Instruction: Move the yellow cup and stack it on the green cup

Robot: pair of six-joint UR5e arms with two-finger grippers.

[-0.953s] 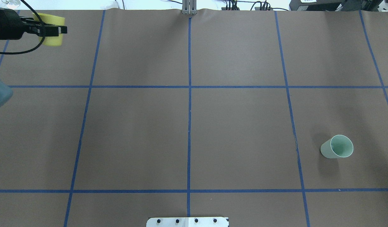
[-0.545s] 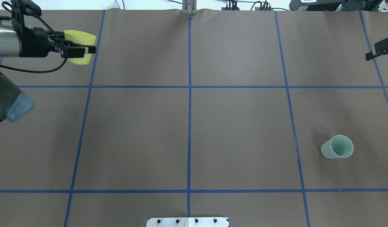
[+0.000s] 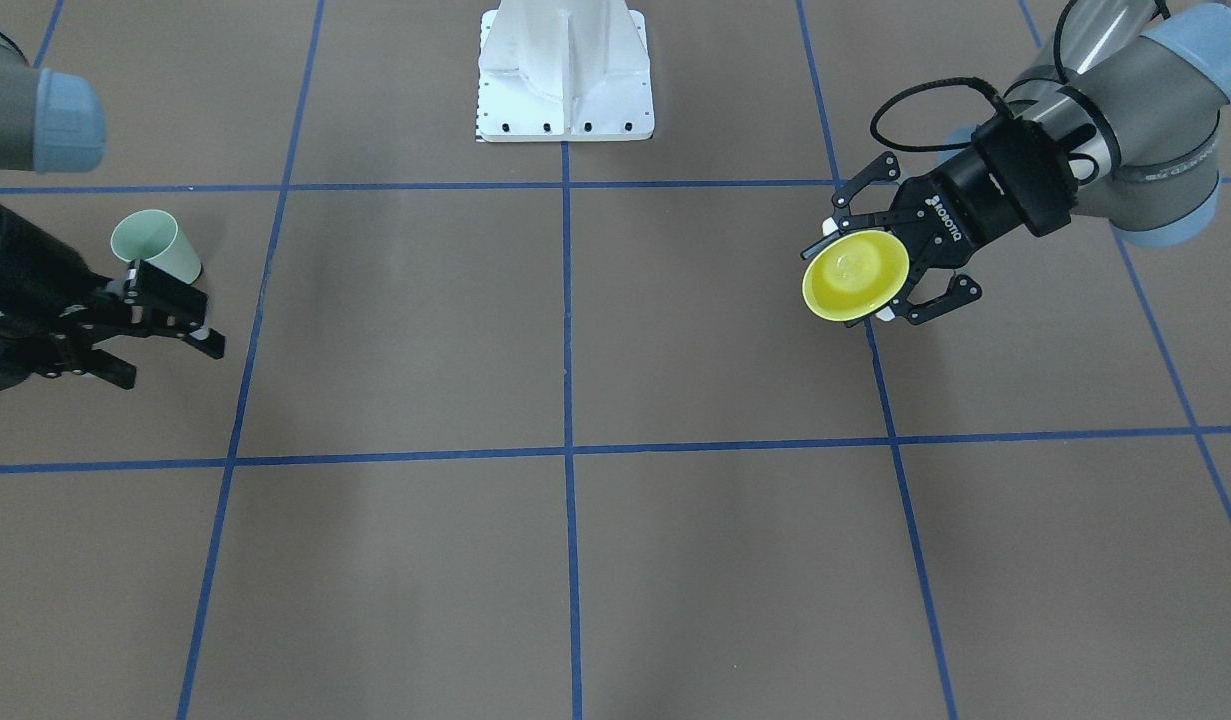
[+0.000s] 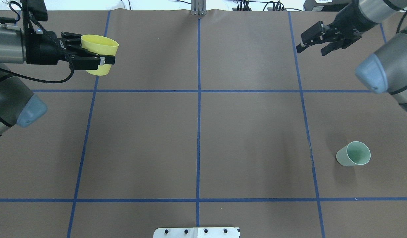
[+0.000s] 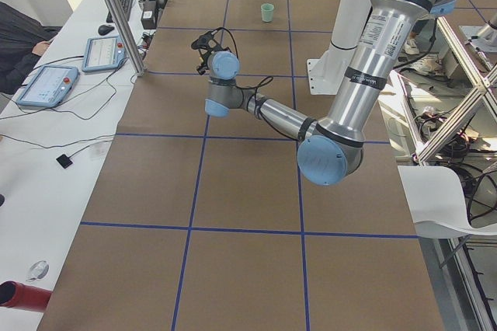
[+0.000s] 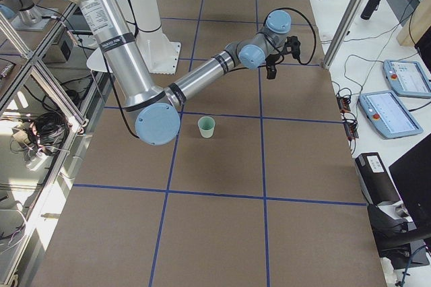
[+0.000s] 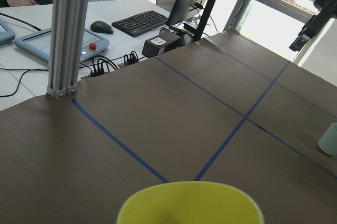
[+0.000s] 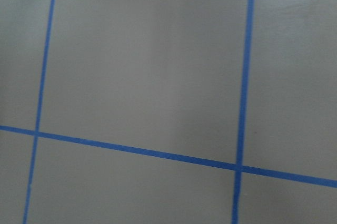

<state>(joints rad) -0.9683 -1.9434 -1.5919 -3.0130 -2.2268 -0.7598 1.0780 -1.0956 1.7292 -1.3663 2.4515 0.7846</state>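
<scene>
My left gripper is shut on the yellow cup and holds it in the air over the far left of the table, tilted on its side. In the front-facing view the cup's mouth faces the camera between the fingers of the left gripper. Its rim fills the bottom of the left wrist view. The green cup stands upright at the near right, also seen from the front. My right gripper is open and empty, high over the far right, well apart from the green cup.
The white robot base plate sits at the near middle edge. An aluminium post stands at the far middle edge. Blue tape lines cross the brown table. Monitors and keyboards lie beyond the far edge.
My left gripper has carried the yellow cup to the right, away from the far left corner. My right arm has come into view from the right, moving left along the far side.
</scene>
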